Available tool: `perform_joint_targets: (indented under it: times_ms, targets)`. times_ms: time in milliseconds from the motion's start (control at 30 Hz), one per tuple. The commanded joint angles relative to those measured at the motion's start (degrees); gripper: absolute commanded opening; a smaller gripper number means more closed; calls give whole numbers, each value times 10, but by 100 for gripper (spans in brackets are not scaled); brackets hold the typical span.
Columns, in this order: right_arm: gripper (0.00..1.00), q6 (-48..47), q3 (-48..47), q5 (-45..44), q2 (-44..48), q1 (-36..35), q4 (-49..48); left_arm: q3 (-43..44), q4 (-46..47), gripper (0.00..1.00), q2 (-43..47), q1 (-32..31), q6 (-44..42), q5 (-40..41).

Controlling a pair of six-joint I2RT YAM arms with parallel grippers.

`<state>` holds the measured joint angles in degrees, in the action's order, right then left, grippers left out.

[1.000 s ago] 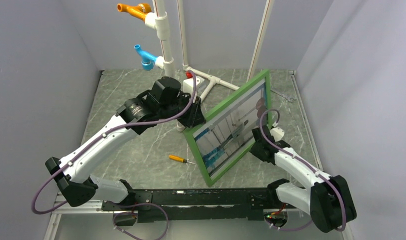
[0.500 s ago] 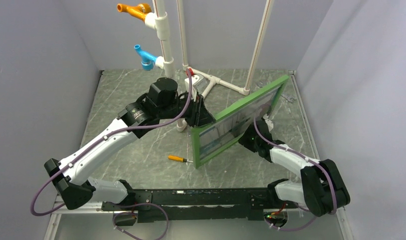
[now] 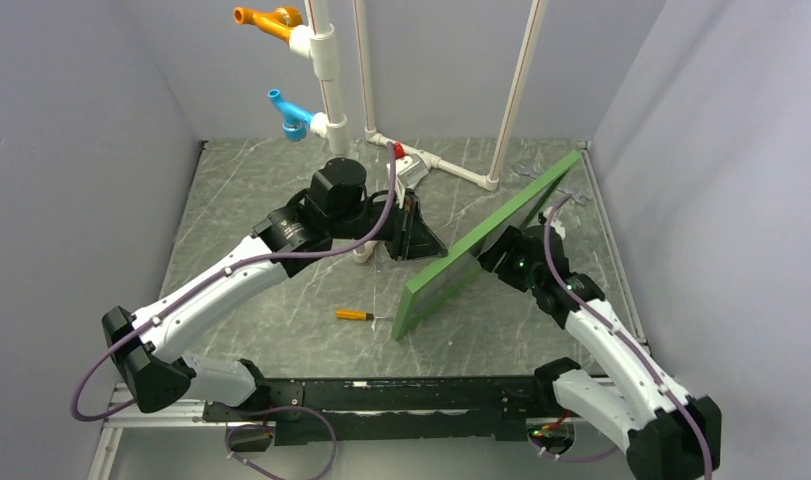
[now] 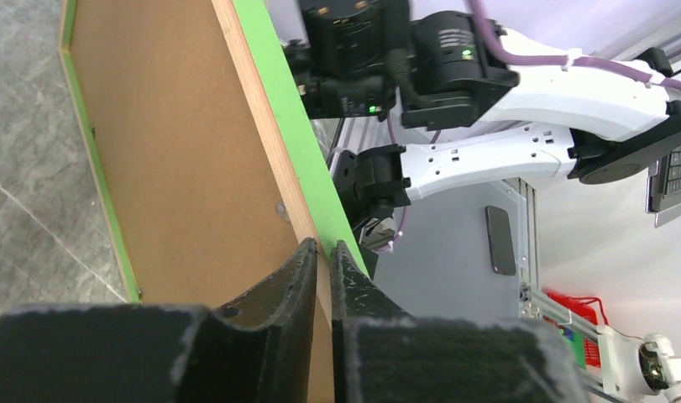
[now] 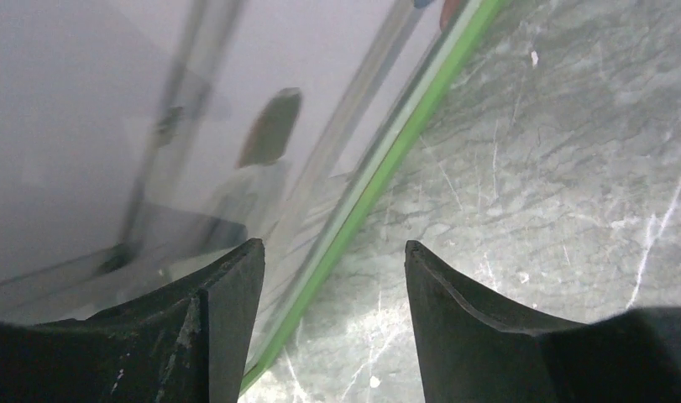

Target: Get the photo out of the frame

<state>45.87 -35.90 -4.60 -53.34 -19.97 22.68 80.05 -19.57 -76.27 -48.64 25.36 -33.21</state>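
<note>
Green frame (image 3: 486, 245): propped tilted on the counter (image 3: 261, 200), photo (image 5: 236, 168) inside behind glass. Left tool (image 4: 324, 260) clamped on its edge beside the brown backing board (image 4: 177, 151); right tool (image 5: 332, 260) spread apart near the glass. Clamp to be held steady while backing is freed.

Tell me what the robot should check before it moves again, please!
1. Hold of the left gripper on the frame: ok, it is shut on the frame's edge.
2. Is the right gripper ready to grab: not yet, it is open, but the frame's green rail is beyond its fingers, not between them.
3. Is the backing board out of the way: not ok, it fills the frame's back.
4. Is the photo free: not ok, it sits inside the frame.
5. Is the screwdriver clear of the frame's low corner: cannot tell, it lies very close.
</note>
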Motion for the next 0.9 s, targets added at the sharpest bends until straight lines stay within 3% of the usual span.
perform_joint_targets:
  times_ms: [0, 267, 467, 867]
  targets:
    - [65, -19, -49, -13, 61, -2, 90, -19, -27, 17, -26, 0, -9, -7]
    - [68, -56, -176, -23, 83, -2, 185, -46, 11, 25, -29, 0, 4, -15]
    - [70, -82, -236, -2, 68, -1, 218, -52, 14, 23, -29, 1, 1, -6]
    - [73, -79, -308, 11, 81, -2, 220, -84, 53, 26, -34, 6, 14, -19]
